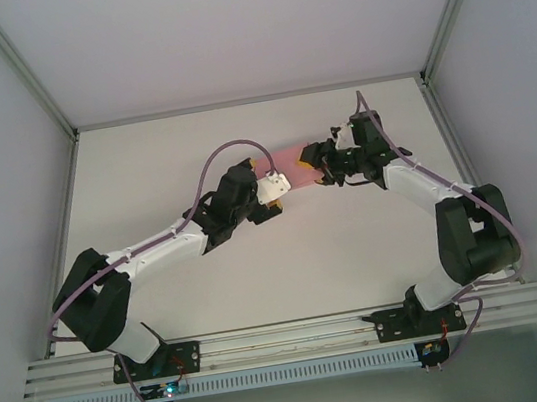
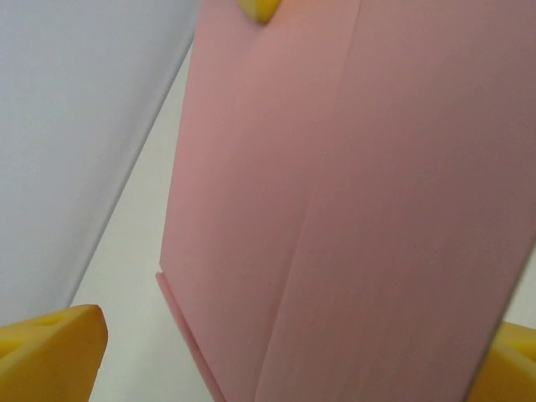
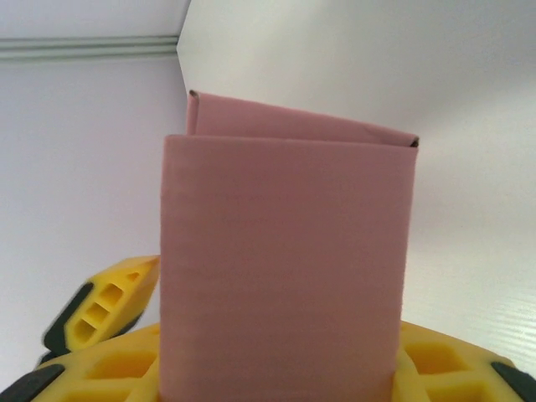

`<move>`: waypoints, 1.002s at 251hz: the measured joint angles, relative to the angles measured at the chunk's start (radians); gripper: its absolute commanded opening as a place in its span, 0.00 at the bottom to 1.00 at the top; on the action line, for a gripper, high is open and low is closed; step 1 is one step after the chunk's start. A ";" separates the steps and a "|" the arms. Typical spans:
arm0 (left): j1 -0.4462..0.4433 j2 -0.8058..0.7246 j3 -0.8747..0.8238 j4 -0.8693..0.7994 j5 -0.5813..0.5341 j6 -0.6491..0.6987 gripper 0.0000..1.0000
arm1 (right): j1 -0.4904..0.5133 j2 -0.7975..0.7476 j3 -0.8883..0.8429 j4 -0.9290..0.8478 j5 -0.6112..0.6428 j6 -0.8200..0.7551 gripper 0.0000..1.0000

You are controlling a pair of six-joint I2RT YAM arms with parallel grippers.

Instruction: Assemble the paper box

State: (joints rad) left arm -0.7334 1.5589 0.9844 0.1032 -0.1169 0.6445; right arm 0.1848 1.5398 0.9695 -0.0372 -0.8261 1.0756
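Top external: the two arms meet over the middle of the white table. The pink paper box is between the left gripper and the right gripper.

Left wrist: the box sits between wide-apart yellow fingers. One finger is not touching it, so the left gripper is let go.

Right wrist: the right gripper pinches the folded box tight at its near end.

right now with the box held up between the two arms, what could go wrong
1. The right gripper seems to pinch the paper box at one end, so the thin card could slip or buckle.
2. The left gripper is spread wide around the card. Closing away from a crease might crush a panel.
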 measured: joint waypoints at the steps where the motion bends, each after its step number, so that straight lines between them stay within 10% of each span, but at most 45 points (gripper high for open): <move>1: 0.000 0.000 0.000 0.000 0.000 0.000 0.91 | 0.000 0.000 0.000 0.000 0.000 0.002 0.36; 146: -0.001 0.000 -0.010 0.030 -0.027 0.038 0.47 | -0.009 0.012 -0.028 0.093 -0.111 0.277 0.39; 251: -0.007 0.000 -0.008 -0.005 0.011 0.028 0.34 | -0.006 0.013 -0.012 0.041 -0.126 0.192 0.73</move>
State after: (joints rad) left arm -0.7406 1.5593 0.9768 0.0986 -0.1055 0.6724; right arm 0.1791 1.5532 0.9577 0.0040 -0.9516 1.2671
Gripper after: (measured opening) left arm 0.497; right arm 0.683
